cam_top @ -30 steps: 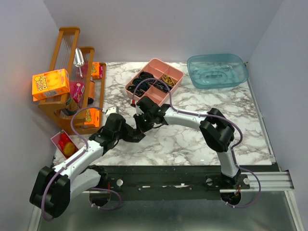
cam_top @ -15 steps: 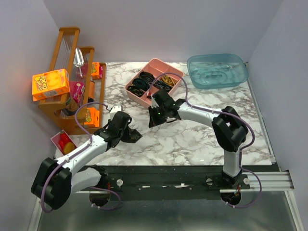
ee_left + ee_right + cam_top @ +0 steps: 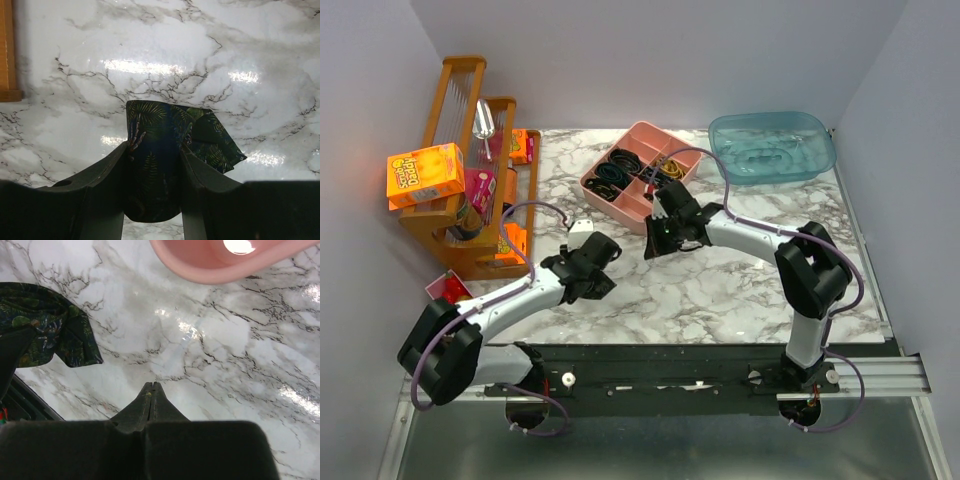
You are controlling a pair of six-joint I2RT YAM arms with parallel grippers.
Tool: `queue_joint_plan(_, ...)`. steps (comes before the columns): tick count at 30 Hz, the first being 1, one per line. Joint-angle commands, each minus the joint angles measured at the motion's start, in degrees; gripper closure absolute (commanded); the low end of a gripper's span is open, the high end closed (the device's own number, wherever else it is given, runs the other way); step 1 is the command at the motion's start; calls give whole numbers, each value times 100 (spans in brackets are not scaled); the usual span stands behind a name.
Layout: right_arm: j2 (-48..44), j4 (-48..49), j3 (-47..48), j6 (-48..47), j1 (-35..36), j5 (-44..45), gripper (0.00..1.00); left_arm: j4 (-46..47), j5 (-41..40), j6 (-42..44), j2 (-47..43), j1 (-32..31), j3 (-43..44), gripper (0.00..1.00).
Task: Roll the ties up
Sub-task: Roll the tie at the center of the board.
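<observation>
A bunched dark tie (image 3: 165, 120) with a leaf pattern is pinched between the fingers of the left gripper (image 3: 155, 147). One loose corner spills sideways past a finger onto the marble table (image 3: 240, 45). The right gripper (image 3: 151, 386) has its fingers pressed together on nothing, with the pink tray (image 3: 210, 270) just beyond their tips.

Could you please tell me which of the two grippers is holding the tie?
The left gripper: it clamps the folded tie. The right gripper is shut on nothing, away from the tie.
</observation>
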Motion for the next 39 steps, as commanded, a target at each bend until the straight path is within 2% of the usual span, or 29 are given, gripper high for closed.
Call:
queue_joint_plan(1,-179,70,-193,-91,-71,129,98,-532,-716,-394,304,-316,320,51)
queue_joint_plan(8,-232,96,-316,-73,-133,147,98,-830,-979,-806,1024,-834,724,48)
queue_joint_plan(14,-294,114,-413,-90,-195,173,98,-1770,-1674,-1448,1989,-1431,1452,46)
queue_joint_plan(18,-302,140,-465,-82,-239,164,98,-2866,-2280,-2063,2764,-1774,2042,46)
queue_joint_plan(24,-311,166,-553,-73,-326,138,98,-3458,-2527,-2371,3512,-2144,2596,43)
queue_joint_plan(25,-329,175,-562,-73,-335,129,98,-3485,-2545,-2363,3556,-2214,2632,41)
queue_joint_plan(26,-338,184,-571,-73,-344,129,98,-3503,-2562,-2363,3583,-2241,2675,31)
queue_joint_plan(29,-347,175,-571,-82,-353,129,98,-3503,-2624,-2345,3539,-2329,2685,17)
queue_joint_plan(32,-338,175,-553,-91,-353,85,98,-3494,-2650,-2302,3425,-2338,2685,6)
queue_joint_plan(35,-347,175,-545,-91,-353,50,98,-3459,-2668,-2205,3250,-2338,2711,1)
queue_joint_plan(39,-399,175,-536,-152,-353,6,98,-3170,-2598,-1871,2863,-2338,2729,1)
